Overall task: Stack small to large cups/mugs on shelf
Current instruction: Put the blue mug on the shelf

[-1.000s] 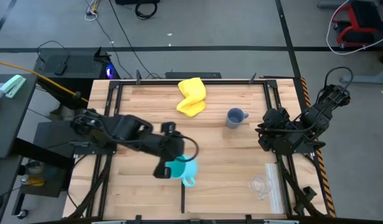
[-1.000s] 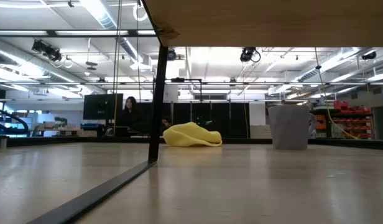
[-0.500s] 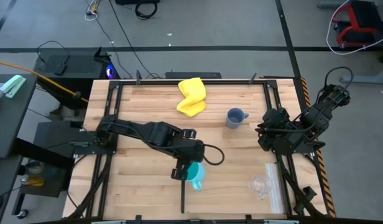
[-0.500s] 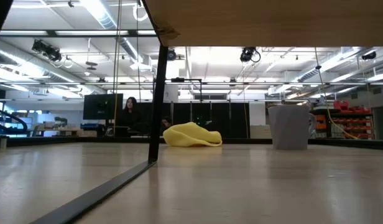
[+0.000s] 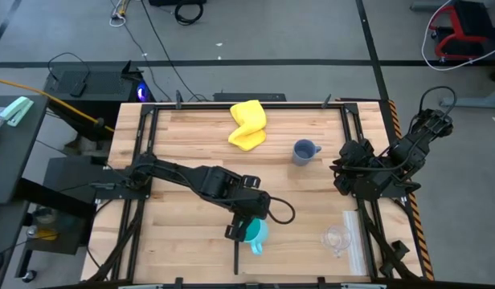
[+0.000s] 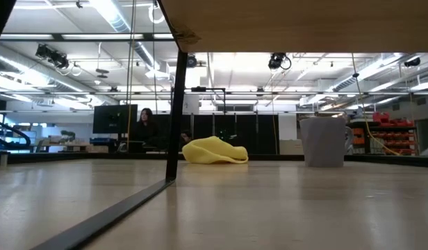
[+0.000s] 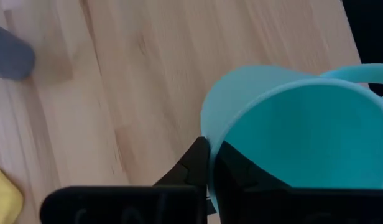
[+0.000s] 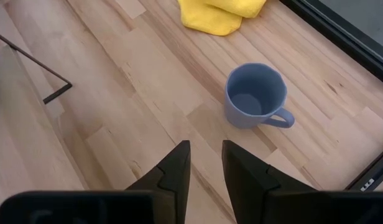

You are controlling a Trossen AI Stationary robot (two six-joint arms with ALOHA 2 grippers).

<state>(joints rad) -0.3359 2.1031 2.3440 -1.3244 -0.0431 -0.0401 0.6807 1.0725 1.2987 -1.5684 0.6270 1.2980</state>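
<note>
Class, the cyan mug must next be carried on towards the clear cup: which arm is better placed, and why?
Probably the left: the left gripper is already shut on the cyan mug. The right gripper waits at the table's right edge, holding nothing.

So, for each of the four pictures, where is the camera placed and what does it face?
High: overhead, straight down on table; both arms, left end effector holding cyan mug.
Low: table-top height, level toward the room; no arm shows.
Left wrist: on left arm, onto cyan mug; its fingers pinch the rim.
Right wrist: on right arm, onto grey-blue mug; its end effector shows.
Shared: high and right wrist both show yellow cloth.
</note>
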